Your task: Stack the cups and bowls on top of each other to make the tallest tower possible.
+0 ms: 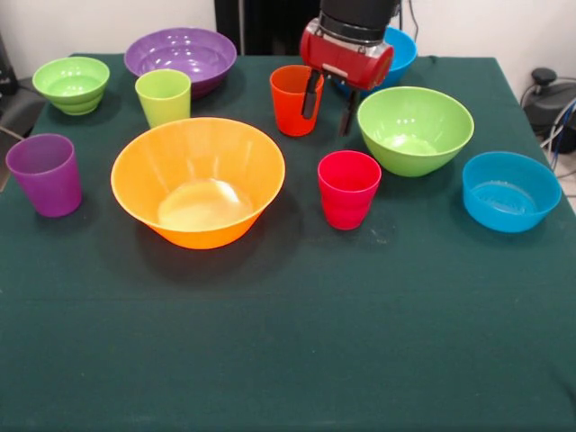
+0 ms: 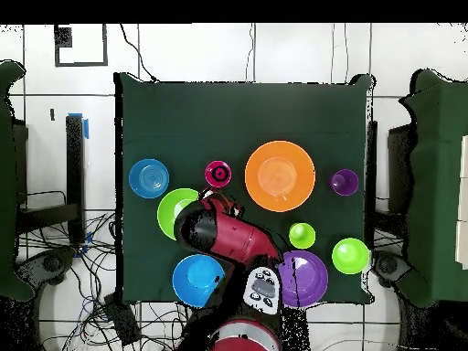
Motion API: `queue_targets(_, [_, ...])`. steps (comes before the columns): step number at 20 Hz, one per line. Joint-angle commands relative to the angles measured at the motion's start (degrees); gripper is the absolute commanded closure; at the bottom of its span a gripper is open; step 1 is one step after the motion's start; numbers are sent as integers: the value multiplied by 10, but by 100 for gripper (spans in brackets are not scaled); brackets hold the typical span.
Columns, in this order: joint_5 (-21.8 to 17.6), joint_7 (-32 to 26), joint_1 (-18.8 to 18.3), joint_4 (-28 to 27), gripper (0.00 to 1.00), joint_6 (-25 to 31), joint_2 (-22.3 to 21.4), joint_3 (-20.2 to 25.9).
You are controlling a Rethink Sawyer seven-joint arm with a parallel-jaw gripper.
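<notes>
Orange cup (image 1: 295,97): upright on the surface (image 1: 288,342), no tower begun | hand (image 1: 329,101): fingers apart, empty, one finger overlapping the cup's rim side, the other toward the medium green bowl (image 1: 415,129) | relation: cup lies directly beside the hand, axis vertical | red-pink cup (image 1: 348,187): nearer the camera than the orange cup, untouched.
</notes>
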Motion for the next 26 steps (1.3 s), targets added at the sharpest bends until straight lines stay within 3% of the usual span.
queue_targets(1, [26, 127, 2, 59, 0, 70, -10, 45])
queue_targets(7, [32, 131, 9, 94, 0, 67, -30, 40])
queue_targets(11, [28, 121, -8, 103, 0, 56, -30, 48])
queue_targets(26, [13, 125, -42, 100, 0, -26, 22, 83])
